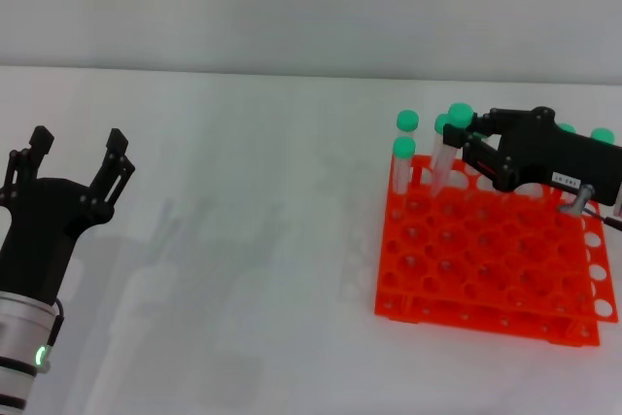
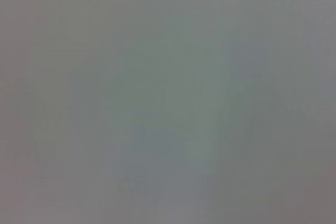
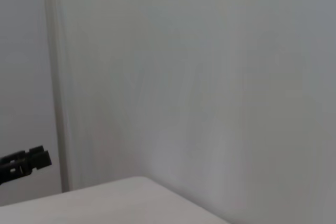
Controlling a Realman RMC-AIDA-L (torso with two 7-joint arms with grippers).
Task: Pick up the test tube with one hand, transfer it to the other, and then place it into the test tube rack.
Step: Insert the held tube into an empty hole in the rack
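Observation:
In the head view my right gripper (image 1: 457, 140) reaches in from the right over the back left part of the orange-red test tube rack (image 1: 486, 303). It is shut on the test tube (image 1: 445, 157), just under its green cap. The tube stands nearly upright, its cap higher than those of the neighbouring tubes and its tip down at the rack's holes. My left gripper (image 1: 78, 157) is open and empty above the table at the far left, prongs pointing away. The left wrist view shows only grey.
Several other green-capped tubes (image 1: 404, 150) stand in the rack's back rows, some behind my right gripper (image 1: 603, 135). The white table (image 1: 243, 240) lies between the arms. A black gripper part (image 3: 23, 163) shows far off in the right wrist view.

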